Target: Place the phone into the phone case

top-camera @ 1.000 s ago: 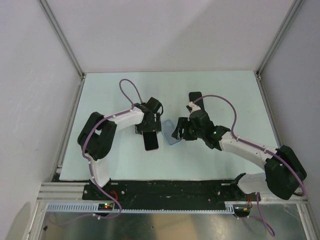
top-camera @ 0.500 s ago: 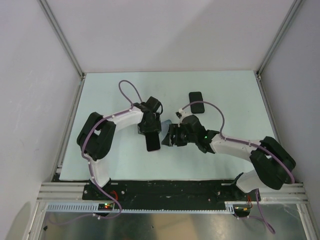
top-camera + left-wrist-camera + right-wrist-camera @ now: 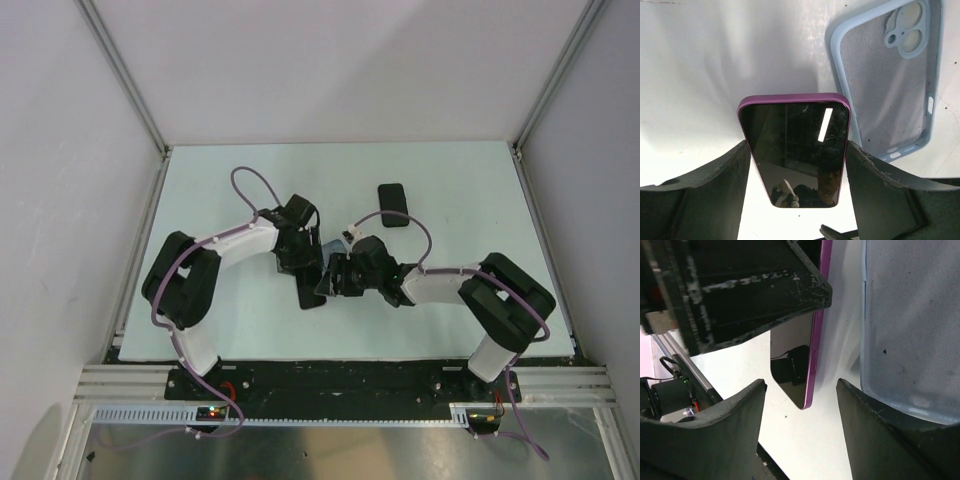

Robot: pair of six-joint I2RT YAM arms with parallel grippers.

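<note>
Pale green counter (image 3: 450, 190), matte and evenly lit, closed in on three sides by plain white panels: back wall (image 3: 340, 70), left wall (image 3: 60, 200), right wall (image 3: 600, 200). Joined at the far corners by slanting aluminium posts (image 3: 125, 75). Edged along the near side by a black mounting bar (image 3: 340, 378) and a slotted white cable duct (image 3: 340, 414). Below that, brushed metal sheet (image 3: 330, 455). Soft, diffuse light throughout; only faint shadows on the counter.
</note>
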